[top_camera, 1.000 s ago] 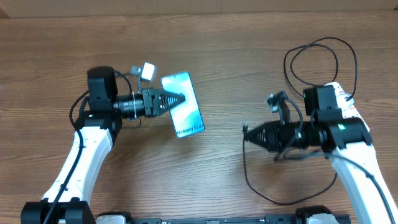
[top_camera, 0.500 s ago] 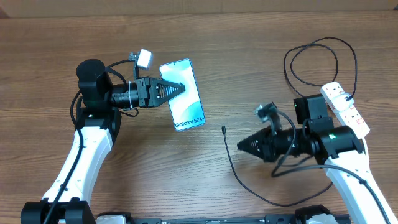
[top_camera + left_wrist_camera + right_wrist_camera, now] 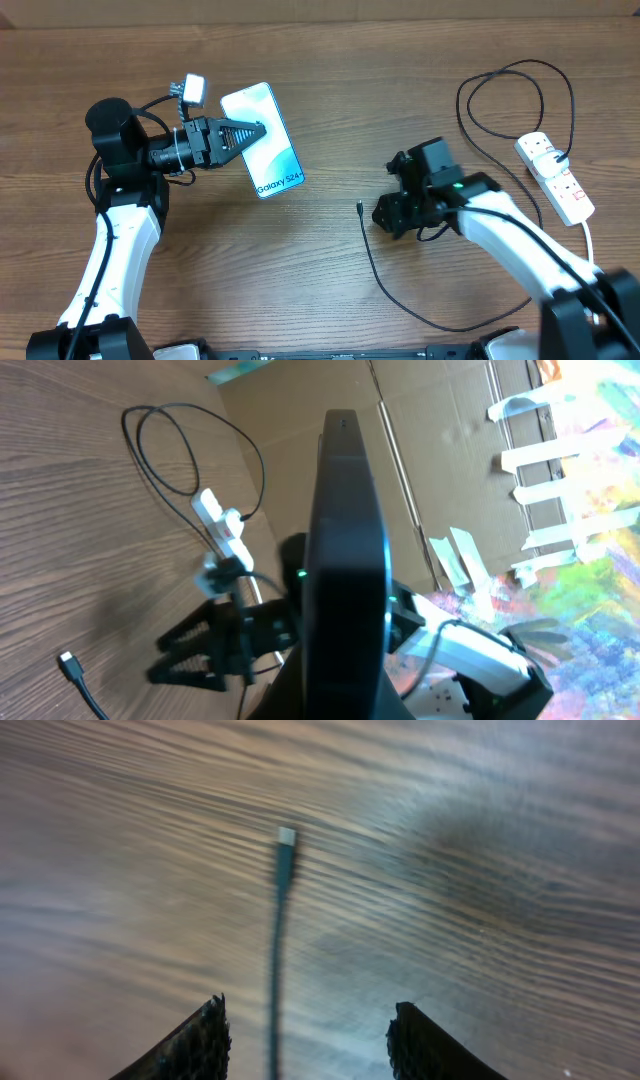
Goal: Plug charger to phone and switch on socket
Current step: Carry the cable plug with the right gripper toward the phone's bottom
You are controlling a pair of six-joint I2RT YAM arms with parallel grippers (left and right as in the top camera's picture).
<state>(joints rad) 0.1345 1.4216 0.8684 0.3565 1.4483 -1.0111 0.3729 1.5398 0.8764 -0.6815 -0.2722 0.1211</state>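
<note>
The left end effector [image 3: 248, 131] is clamped on the phone [image 3: 272, 162], gripping it by its left side and holding it at a slant over the wooden worktop [image 3: 340, 60], its light blue screen and "Galaxy S24+" strip facing up. The left wrist camera sees the handset edge-on, a dark slab filling the middle of its view.

Across the worktop, the right end effector [image 3: 308, 1010] points down with its fingers [image 3: 205, 1035] standing apart. The charger [image 3: 372, 262] lies loose on the wood between them, touched by neither, and its small connector tip [image 3: 286, 837] lies just ahead of the fingertips. The overhead view shows the tip well apart from the phone, to its right. From there the thin black cable trails toward the near edge, while another stretch loops at the far right and reaches the socket [image 3: 556, 178] – a white power strip lying near the right edge.
</note>
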